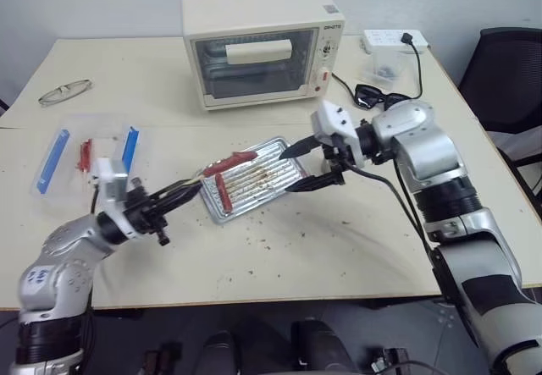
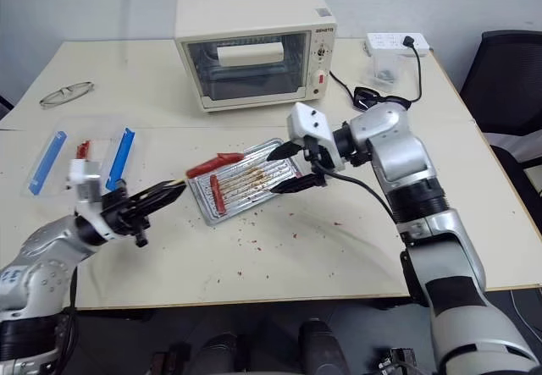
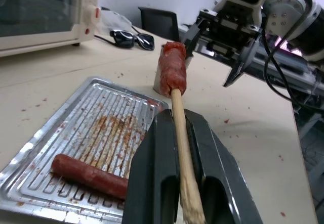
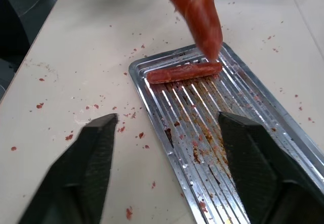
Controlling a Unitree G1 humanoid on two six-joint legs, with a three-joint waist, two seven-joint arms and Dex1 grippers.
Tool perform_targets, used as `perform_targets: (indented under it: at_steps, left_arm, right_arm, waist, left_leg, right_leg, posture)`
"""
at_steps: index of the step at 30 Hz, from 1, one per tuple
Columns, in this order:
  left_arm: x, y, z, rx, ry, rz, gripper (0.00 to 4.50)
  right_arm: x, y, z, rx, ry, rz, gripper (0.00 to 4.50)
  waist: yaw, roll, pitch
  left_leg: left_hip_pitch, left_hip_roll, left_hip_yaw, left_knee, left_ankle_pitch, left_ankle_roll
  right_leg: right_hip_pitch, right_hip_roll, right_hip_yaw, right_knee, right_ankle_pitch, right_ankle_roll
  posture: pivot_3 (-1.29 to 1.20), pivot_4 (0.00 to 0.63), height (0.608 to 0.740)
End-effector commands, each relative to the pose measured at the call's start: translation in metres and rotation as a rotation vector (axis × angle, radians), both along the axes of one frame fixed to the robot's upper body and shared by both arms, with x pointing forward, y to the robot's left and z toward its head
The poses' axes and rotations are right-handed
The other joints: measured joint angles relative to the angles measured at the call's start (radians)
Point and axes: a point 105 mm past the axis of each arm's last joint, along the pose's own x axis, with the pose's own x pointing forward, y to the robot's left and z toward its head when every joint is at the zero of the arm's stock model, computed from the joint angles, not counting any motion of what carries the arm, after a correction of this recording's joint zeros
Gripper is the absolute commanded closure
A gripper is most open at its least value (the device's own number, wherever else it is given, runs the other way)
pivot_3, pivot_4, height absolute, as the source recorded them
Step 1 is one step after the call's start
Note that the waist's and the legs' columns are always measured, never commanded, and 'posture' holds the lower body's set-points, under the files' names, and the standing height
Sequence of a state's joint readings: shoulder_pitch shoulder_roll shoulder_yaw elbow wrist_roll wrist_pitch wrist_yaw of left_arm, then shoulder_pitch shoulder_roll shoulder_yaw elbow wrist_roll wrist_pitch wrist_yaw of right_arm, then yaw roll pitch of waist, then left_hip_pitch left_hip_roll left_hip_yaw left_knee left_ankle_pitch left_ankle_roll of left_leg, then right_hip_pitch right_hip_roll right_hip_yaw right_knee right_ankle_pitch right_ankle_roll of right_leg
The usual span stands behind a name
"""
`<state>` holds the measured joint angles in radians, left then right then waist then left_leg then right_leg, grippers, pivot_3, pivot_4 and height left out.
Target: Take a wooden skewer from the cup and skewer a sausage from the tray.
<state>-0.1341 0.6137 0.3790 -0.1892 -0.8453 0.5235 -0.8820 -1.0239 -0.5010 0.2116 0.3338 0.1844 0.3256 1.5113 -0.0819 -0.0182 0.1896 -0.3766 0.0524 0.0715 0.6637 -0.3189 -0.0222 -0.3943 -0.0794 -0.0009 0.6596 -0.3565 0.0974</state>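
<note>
Clamping the skewer (image 3: pixel 183 153) in our left gripper (image 3: pixel 177 183), we hold a sausage (image 3: pixel 172 68) speared on its tip, long axis along the stick, above the tray's (image 1: pixel 284 151) far-left corner. Our right gripper (image 4: pixel 167 148) stands wide and empty over the tray's right end. Another sausage (image 4: pixel 183 73) lies in the tray, mid-table before the oven (image 1: pixel 258 41).

Tray (image 1: pixel 275 165), frame centre: approach from the right blocked by the right gripper (image 1: pixel 311 165), fingers spread above its right end. Left side taken by the left gripper (image 1: pixel 188 190) with skewered sausage (image 1: pixel 229 164). Toaster oven (image 1: pixel 262 42) closes the top. Bare tabletop (image 1: pixel 339 248) below the tray.
</note>
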Motion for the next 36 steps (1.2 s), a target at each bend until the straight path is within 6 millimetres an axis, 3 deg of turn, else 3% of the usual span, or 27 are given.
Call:
perform_targets:
  at_steps: [1,4,7,9,14,17,20,24,28,31,33,35,36]
  left_arm:
    - [-0.009,0.024,0.020,-0.120,0.001,0.108,4.50]
    - [-0.012,0.044,0.022,-0.208,0.020,0.234,4.50]
    - [-0.014,0.074,0.025,-0.322,-0.005,0.433,4.50]
    - [-0.015,0.092,0.029,-0.409,-0.037,0.555,4.50]
    - [-0.007,0.130,0.032,-0.558,-0.086,0.823,4.50]
    - [0.009,0.145,0.026,-0.587,-0.049,0.922,4.50]
    - [0.028,0.156,0.023,-0.594,-0.003,0.973,4.50]
    - [0.044,0.155,0.019,-0.543,0.062,0.973,4.50]
    - [0.045,0.149,0.027,-0.502,0.039,0.910,3.38]
    - [0.037,0.142,0.035,-0.377,-0.014,0.866,2.54]
    - [0.032,0.139,0.035,-0.209,-0.030,0.855,1.95]
    - [0.023,0.122,0.031,0.066,-0.083,0.735,1.36]
    - [0.018,0.113,0.029,0.166,-0.103,0.659,1.36]
  right_arm:
    - [-0.021,-0.004,0.024,0.190,-0.075,0.049,0.04]
    - [-0.035,-0.012,0.029,0.390,-0.144,0.008,0.04]
    - [-0.053,-0.028,0.030,0.613,-0.019,-0.018,0.04]
    - [-0.061,-0.037,0.023,0.690,-0.045,-0.068,0.04]
    - [-0.071,-0.049,0.005,0.720,-0.221,-0.183,0.04]
    - [-0.067,-0.057,0.000,0.722,-0.265,-0.259,0.04]
    - [-0.065,-0.060,-0.001,0.728,-0.275,-0.295,0.04]
    - [-0.064,-0.057,0.001,0.727,-0.279,-0.290,0.04]
    - [-0.064,-0.057,0.002,0.719,-0.282,-0.288,0.00]
    - [-0.065,-0.059,0.000,0.695,-0.273,-0.288,0.00]
    - [-0.066,-0.061,-0.003,0.666,-0.262,-0.288,0.00]
    - [-0.068,-0.064,-0.010,0.612,-0.242,-0.277,0.00]
    - [-0.071,-0.067,-0.015,0.574,-0.234,-0.265,0.00]
  waist:
    - [0.001,0.000,0.000]
    - [0.007,-0.001,0.000]
    - [0.020,-0.001,0.000]
    - [0.028,-0.001,-0.001]
    - [0.048,-0.003,-0.001]
    - [0.053,-0.003,-0.001]
    - [0.054,-0.004,-0.001]
    - [0.052,-0.005,-0.001]
    - [0.051,-0.005,-0.001]
    - [0.051,-0.005,-0.001]
    - [0.050,-0.005,-0.001]
    - [0.049,-0.005,-0.001]
    - [0.050,-0.005,-0.001]
  left_leg:
    - [0.000,0.000,-0.001,0.000,0.000,0.000]
    - [0.000,0.000,-0.003,0.000,0.000,0.000]
    - [0.000,-0.001,-0.004,0.000,0.000,0.000]
    - [0.000,-0.001,-0.004,0.000,0.000,0.000]
    - [0.000,-0.002,-0.005,0.001,0.000,0.000]
    - [0.002,-0.003,-0.003,0.001,0.000,0.000]
    - [0.002,-0.003,-0.003,0.001,0.001,0.000]
    - [0.002,-0.003,-0.002,0.001,0.001,0.000]
    - [0.002,-0.002,-0.002,0.000,0.001,0.000]
    - [0.002,-0.002,-0.002,0.000,0.001,0.000]
    - [0.002,-0.002,-0.002,0.000,0.001,0.000]
    - [0.002,-0.002,-0.002,0.000,0.001,0.000]
    - [0.002,-0.002,-0.002,-0.001,0.001,0.000]
  right_leg:
    - [0.001,0.000,-0.001,0.000,0.000,0.000]
    - [0.002,0.000,-0.003,-0.001,0.000,0.000]
    - [0.002,-0.001,-0.003,-0.001,0.000,0.000]
    - [0.003,-0.001,-0.003,-0.001,0.000,0.000]
    - [0.004,-0.001,-0.004,-0.005,0.000,0.000]
    - [0.004,-0.001,-0.003,-0.003,0.000,0.000]
    - [0.004,0.000,-0.005,-0.003,0.000,0.000]
    - [0.003,0.000,-0.009,-0.002,0.000,0.000]
    - [0.003,0.000,-0.010,-0.001,0.000,0.000]
    - [0.003,0.000,-0.011,-0.001,0.000,0.000]
    - [0.003,0.000,-0.010,-0.002,0.000,0.000]
    - [0.003,0.000,-0.010,-0.002,0.000,0.000]
    - [0.003,0.000,-0.010,-0.004,0.000,0.000]
  posture:
    - [0.00,0.150,0.740]
    - [0.00,0.150,0.740]
    - [0.00,0.150,0.740]
    - [0.00,0.150,0.740]
    - [0.00,0.150,0.740]
    - [0.00,0.150,0.740]
    - [0.00,0.150,0.740]
    - [0.00,0.150,0.740]
    - [0.00,0.150,0.740]
    - [0.00,0.150,0.740]
    - [0.00,0.150,0.740]
    - [0.00,0.150,0.740]
    - [0.00,0.150,0.740]
